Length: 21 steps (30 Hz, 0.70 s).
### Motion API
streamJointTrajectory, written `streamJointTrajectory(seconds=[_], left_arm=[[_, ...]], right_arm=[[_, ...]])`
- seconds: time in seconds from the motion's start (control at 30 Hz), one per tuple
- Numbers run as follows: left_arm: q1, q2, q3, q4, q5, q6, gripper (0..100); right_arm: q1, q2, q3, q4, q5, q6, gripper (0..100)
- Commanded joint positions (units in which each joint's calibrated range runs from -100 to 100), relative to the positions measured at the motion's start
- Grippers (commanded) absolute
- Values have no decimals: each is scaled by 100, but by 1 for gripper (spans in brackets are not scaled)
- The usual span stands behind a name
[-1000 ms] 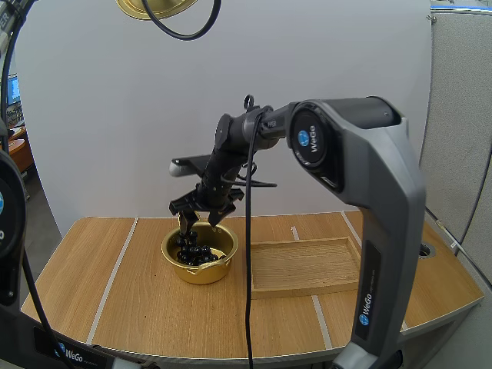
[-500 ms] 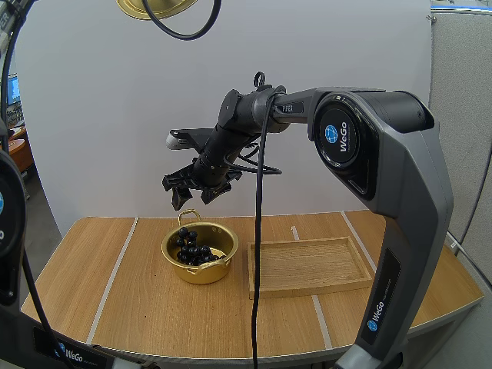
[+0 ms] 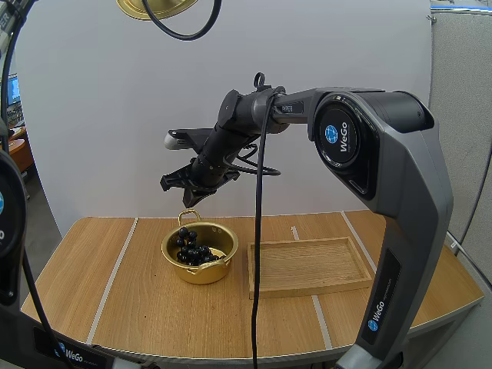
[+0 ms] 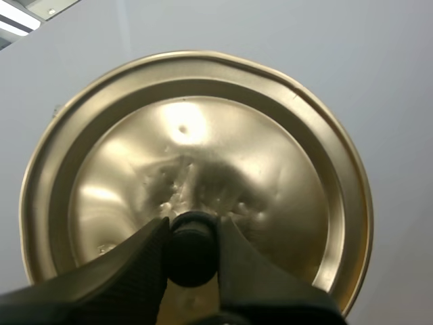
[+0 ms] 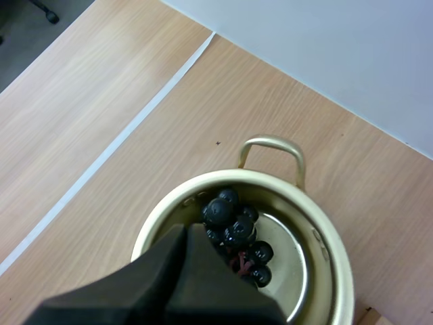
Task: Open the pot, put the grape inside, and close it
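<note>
The gold pot (image 3: 201, 265) stands open on the table left of the middle, with the dark bunch of grapes (image 3: 195, 250) lying inside it. My right gripper (image 3: 184, 187) hangs well above the pot, shut, with nothing in it. In the right wrist view its fingers (image 5: 183, 237) lie together as one wedge over the pot (image 5: 287, 264) and the grapes (image 5: 233, 230). The gold lid (image 3: 154, 8) is held high up at the back left. In the left wrist view my left gripper (image 4: 191, 233) pinches the black knob (image 4: 191, 250) of the lid (image 4: 196, 156).
A shallow wooden tray (image 3: 307, 265) lies just right of the pot. White tape lines cross the wooden tabletop (image 3: 146, 307). My right arm reaches in over the tray from the right.
My right gripper has risen from inside the pot and shut its fingers. The grapes stayed in the pot. The lid has not moved.
</note>
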Motion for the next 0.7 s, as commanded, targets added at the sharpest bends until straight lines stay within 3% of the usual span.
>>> streamJointTrajectory(seconds=[0.0,0.67], left_arm=[[-20,-32,-57,82,-152,-15,0],[-20,-32,-57,82,-152,-15,0]], right_arm=[[174,279,-43,52,-63,-158,0],[271,1335,-43,-286,-874,-136,0]])
